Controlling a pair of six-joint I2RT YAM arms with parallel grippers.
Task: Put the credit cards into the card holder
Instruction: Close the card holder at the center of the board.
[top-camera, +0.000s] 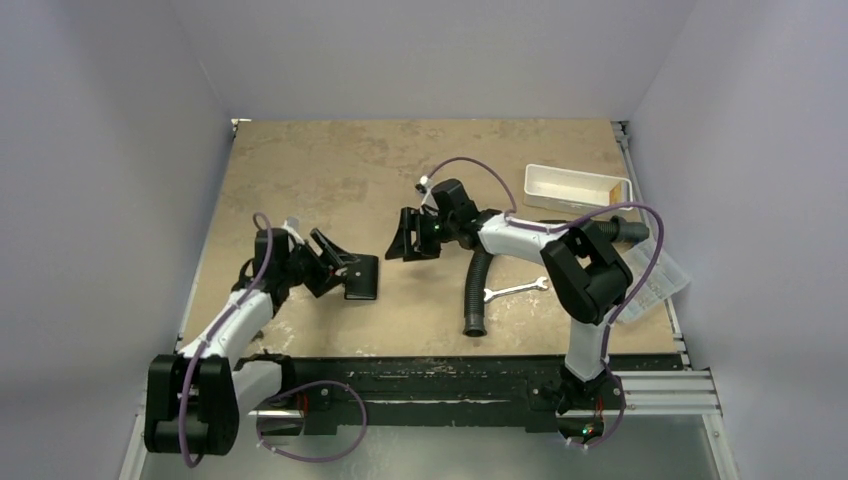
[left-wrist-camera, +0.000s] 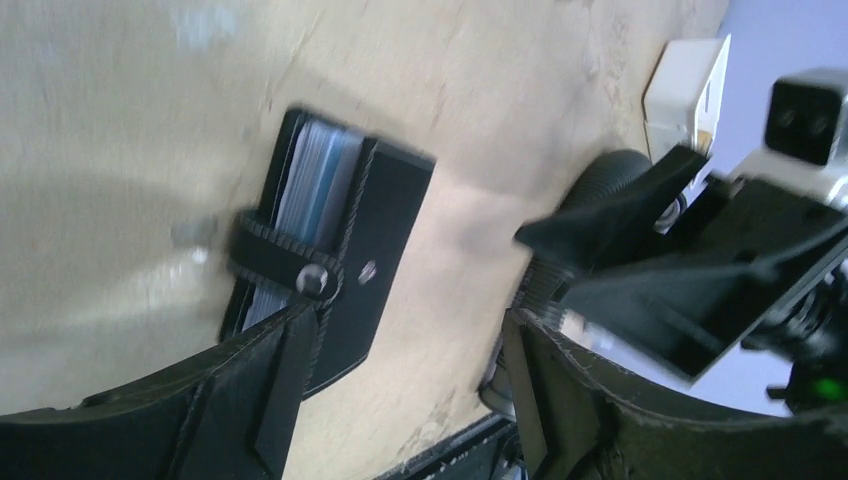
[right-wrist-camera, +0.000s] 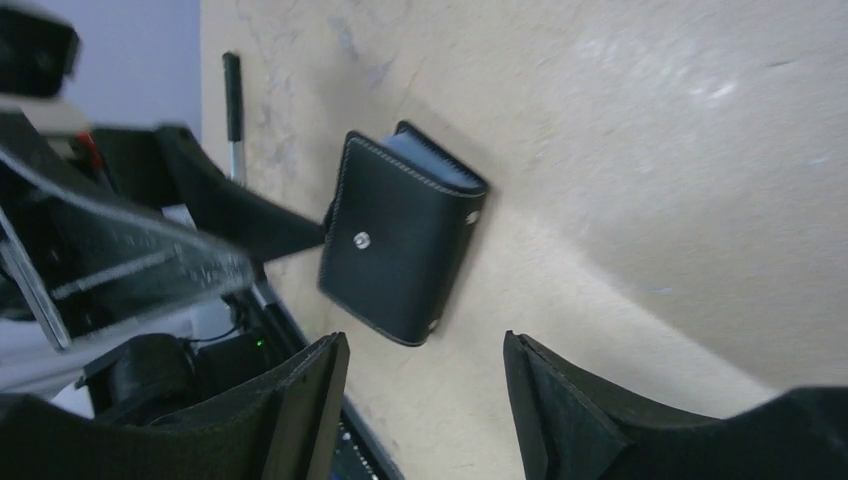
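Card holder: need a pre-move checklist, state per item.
1. Credit cards inside the card holder: card edges show in its open side. ok.
2. Left gripper open, holding nothing. ok.
3. Right gripper open, holding nothing. ok.
4. Holder free of the grippers: it is clear of the right one, but a left finger sits close to its edge. cannot tell.
5. Strap fastened: its snap looks short of the stud on the holder's face. not ok.
6. No card left out on the table: none stands out from above, but the arms hide part of it. cannot tell.
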